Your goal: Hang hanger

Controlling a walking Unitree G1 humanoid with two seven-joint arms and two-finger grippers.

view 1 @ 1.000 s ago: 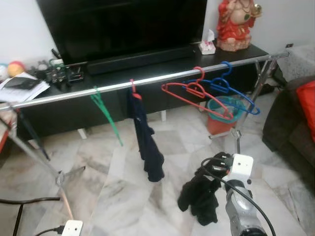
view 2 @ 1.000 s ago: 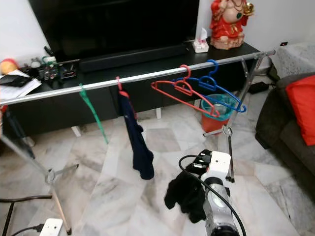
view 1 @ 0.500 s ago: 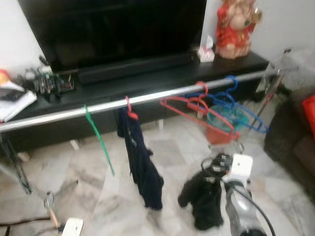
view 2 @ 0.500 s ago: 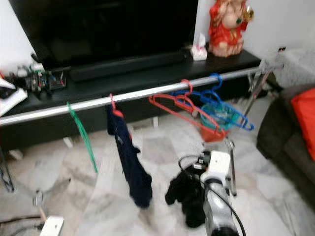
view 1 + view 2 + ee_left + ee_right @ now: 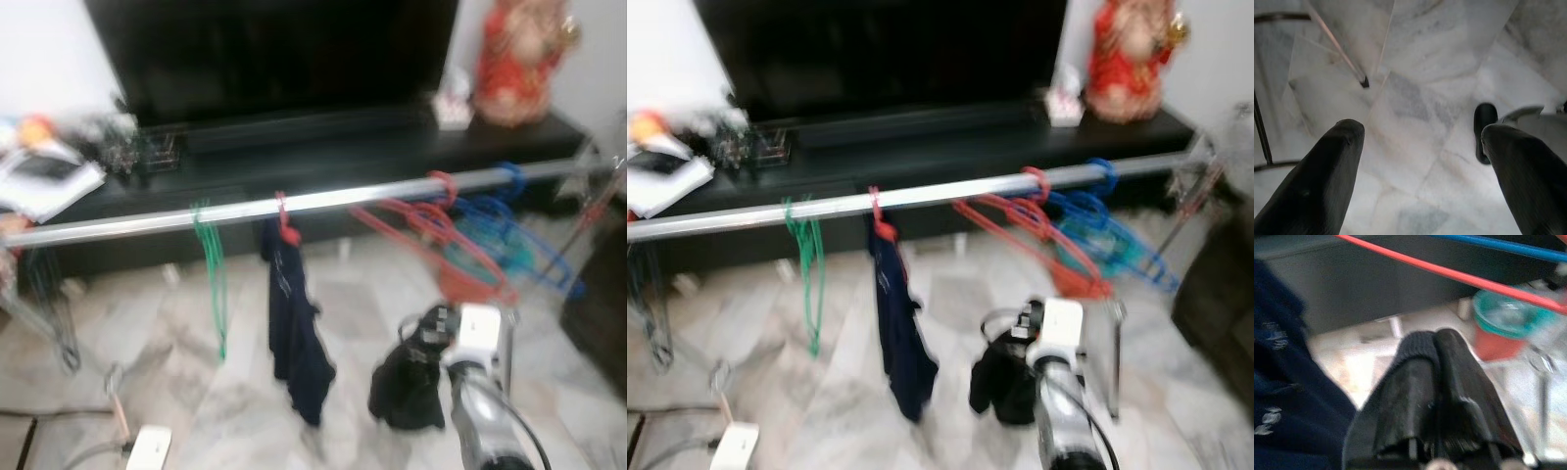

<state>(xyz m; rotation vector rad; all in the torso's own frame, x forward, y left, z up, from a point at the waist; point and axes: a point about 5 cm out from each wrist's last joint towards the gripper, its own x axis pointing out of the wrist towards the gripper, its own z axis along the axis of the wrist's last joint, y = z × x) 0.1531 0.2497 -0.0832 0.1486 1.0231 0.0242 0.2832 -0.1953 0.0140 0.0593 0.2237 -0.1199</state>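
Note:
A silver rail (image 5: 323, 201) runs across in front of the black TV stand. On it hang a green hanger (image 5: 211, 264), a red hanger carrying a navy garment (image 5: 294, 323), an empty red hanger (image 5: 441, 245) and a blue hanger (image 5: 524, 235). My right gripper (image 5: 1435, 340) is shut on a black garment (image 5: 407, 387), held low below the red and blue hangers. Its fingers are wrapped in the dark cloth. My left gripper (image 5: 1422, 131) hangs open over the marble floor, nothing between its fingers.
A black TV stand (image 5: 323, 162) with a TV, a red statue (image 5: 519, 59) and papers (image 5: 44, 181) stands behind the rail. An orange bucket with a teal liner (image 5: 1503, 328) sits under the blue hanger. A rack leg (image 5: 1337, 46) crosses the floor on the left.
The whole picture has shifted and blurred, so the camera has moved. My right gripper keeps its hold on the black garment and stays low.

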